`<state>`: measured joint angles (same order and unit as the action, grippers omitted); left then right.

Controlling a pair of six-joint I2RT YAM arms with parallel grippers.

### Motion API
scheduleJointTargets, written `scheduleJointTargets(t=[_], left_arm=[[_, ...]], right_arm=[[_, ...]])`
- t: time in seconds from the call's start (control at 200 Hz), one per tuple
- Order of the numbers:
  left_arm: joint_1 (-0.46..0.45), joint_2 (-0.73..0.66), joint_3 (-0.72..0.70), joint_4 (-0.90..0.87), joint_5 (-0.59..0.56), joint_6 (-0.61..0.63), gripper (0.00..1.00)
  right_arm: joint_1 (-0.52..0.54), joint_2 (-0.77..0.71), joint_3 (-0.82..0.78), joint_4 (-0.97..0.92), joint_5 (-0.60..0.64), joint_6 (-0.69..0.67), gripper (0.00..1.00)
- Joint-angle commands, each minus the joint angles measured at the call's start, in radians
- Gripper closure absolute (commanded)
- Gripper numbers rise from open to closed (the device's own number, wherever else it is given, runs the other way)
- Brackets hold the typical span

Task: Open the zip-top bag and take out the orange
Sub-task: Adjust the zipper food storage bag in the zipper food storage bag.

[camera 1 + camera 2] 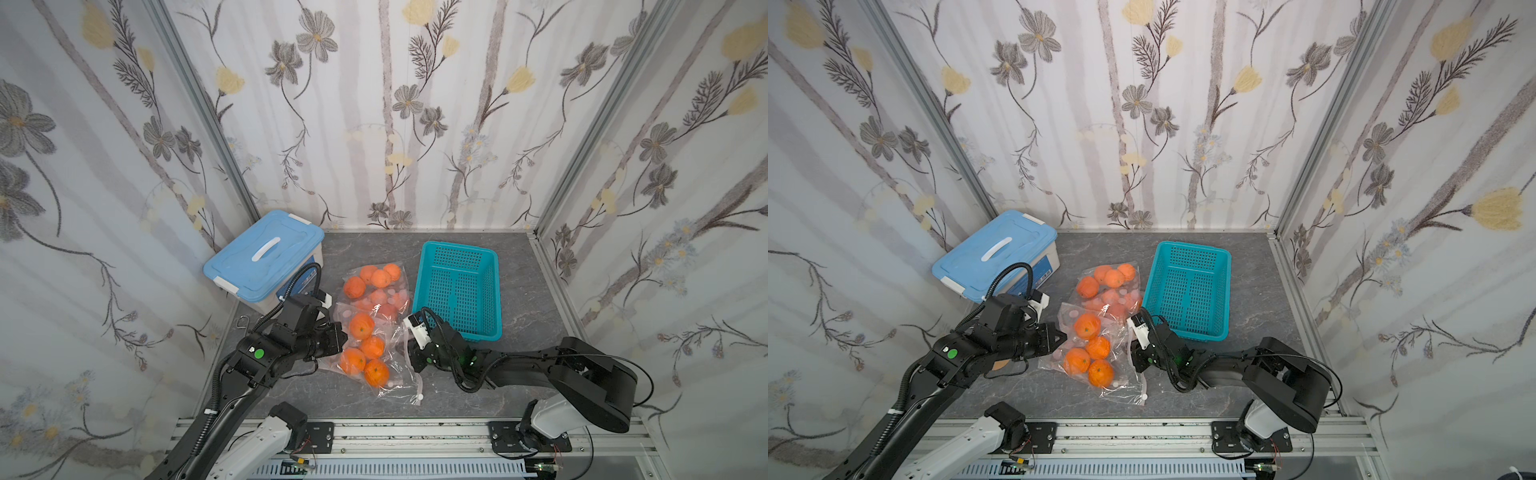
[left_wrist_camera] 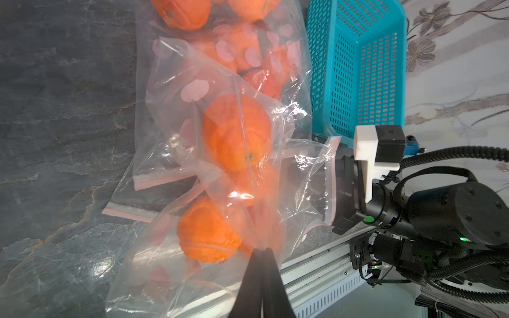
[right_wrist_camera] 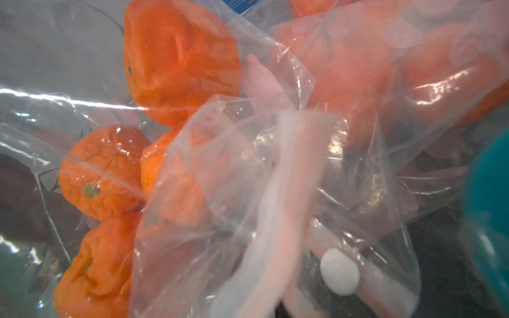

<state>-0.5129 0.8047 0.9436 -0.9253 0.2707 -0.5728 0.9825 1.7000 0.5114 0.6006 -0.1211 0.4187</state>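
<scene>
Plastic of the near zip-top bag [image 1: 386,361] sat pinched in my left claw [image 2: 261,252], tips pressed together on it. Bag lay on the tabletop [image 1: 532,299] at ctr frame in both top views, w/ oranges [image 1: 361,326] inside. My right claw [image 1: 411,347] was at the bag's pink zip strip [image 2: 332,176], right of ctr; couldn't tell if it gripped. Teal basket [image 1: 420,278] stood just beyond.
</scene>
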Motion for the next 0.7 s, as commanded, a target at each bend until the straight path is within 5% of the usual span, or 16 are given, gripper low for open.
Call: scheduleJointTargets(t=[0.0,0.15,0.345,0.53,0.694], left_arm=[[0.0,0.016,0.03,-0.033,-0.002,0.025,1.0],[-0.002,0.103,0.152,-0.129,-0.082,0.097,1.0],[-0.008,0.078,0.145,-0.103,-0.151,0.081,1.0],[-0.017,0.074,0.155,0.056,0.16,0.101,1.0],[-0.037,0.042,0.188,0.148,0.272,0.099,1.0]], right_arm=[[0.001,0.049,0.021,0.034,0.008,0.02,0.79],[0.001,0.08,0.018,0.085,-0.029,0.0,0.7],[0.001,0.024,-0.058,0.184,-0.084,-0.025,0.57],[0.004,0.007,-0.098,0.298,-0.142,-0.031,0.53],[0.004,0.025,-0.086,0.261,-0.114,-0.048,0.62]])
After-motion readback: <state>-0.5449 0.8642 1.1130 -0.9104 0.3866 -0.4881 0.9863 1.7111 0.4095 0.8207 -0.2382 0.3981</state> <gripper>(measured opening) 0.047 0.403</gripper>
